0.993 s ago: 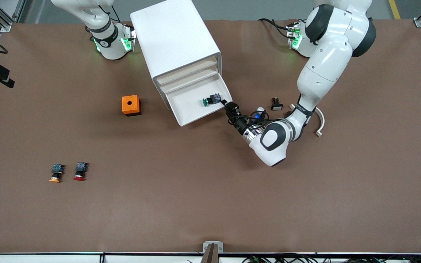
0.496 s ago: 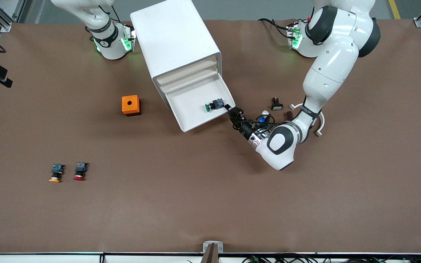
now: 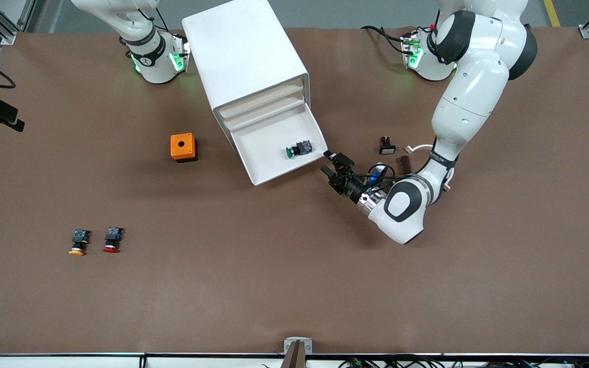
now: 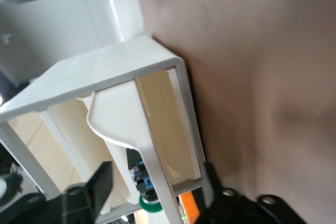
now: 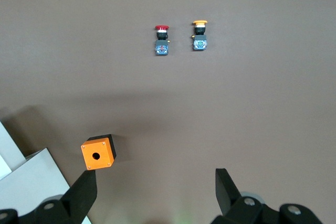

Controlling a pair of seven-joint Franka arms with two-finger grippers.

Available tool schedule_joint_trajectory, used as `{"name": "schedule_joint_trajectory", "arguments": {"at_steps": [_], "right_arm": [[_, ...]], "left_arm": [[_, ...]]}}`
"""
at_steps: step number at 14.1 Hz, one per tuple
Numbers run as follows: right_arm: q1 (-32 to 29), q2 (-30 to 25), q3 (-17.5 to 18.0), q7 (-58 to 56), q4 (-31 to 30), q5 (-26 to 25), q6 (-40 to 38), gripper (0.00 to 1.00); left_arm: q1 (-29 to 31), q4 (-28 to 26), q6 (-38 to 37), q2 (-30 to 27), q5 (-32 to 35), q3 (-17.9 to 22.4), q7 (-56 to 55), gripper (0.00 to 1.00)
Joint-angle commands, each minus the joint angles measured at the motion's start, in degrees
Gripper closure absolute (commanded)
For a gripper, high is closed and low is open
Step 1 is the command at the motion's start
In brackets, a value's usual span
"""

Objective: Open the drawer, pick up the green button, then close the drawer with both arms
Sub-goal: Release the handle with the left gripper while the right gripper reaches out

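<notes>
The white cabinet (image 3: 243, 51) has its lowest drawer (image 3: 263, 148) pulled out. The green-capped button (image 3: 298, 148) lies on its side inside, near the corner toward the left arm's end. My left gripper (image 3: 334, 166) stands open just outside that corner, touching nothing. In the left wrist view the left gripper (image 4: 156, 174) faces the drawer's front wall (image 4: 152, 156), and the button (image 4: 147, 190) shows past it. My right gripper (image 5: 156, 179) is open and empty above the table, and its fingers show at the left edge of the front view.
An orange box (image 3: 183, 147) with a hole sits beside the drawer, toward the right arm's end. An orange-capped button (image 3: 78, 242) and a red-capped button (image 3: 113, 239) lie nearer the front camera. Small parts (image 3: 386, 145) lie by the left arm.
The left gripper opened, let go of the drawer's front corner and backed off toward the left arm's end. The drawer slid out a little more. The right arm has moved slightly.
</notes>
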Motion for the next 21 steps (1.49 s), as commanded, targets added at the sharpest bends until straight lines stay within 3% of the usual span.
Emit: {"name": "schedule_joint_trajectory", "arguments": {"at_steps": [1, 3, 8, 15, 19, 21], "right_arm": [[-1.30, 3.67, 0.74, -0.57, 0.74, -0.97, 0.33, 0.00], [-1.99, 4.56, 0.66, -0.66, 1.00, -1.06, 1.02, 0.00], [-2.62, 7.55, 0.66, -0.57, 1.09, -2.12, 3.14, 0.00], [-0.07, 7.29, 1.09, 11.27, 0.21, -1.06, 1.04, 0.00], [4.66, 6.50, 1.10, 25.31, -2.94, 3.76, 1.29, 0.00], [8.09, 5.89, 1.10, 29.47, -3.47, 3.77, 1.21, 0.00]], "left_arm": [[0.03, 2.71, -0.03, -0.67, 2.35, 1.06, 6.93, 0.06], [-0.05, 6.49, 0.06, -0.67, 3.85, 3.34, 16.31, 0.05], [-0.84, 9.05, 2.78, -1.02, 5.60, 8.18, 31.28, 0.01], [-1.98, 9.05, 14.19, -6.11, 16.40, 8.19, 41.75, 0.01], [-3.39, 9.05, 21.05, -9.19, 25.27, 8.10, 43.25, 0.01], [-3.39, 9.05, 24.13, -10.77, 29.76, 7.92, 43.43, 0.01]]}}
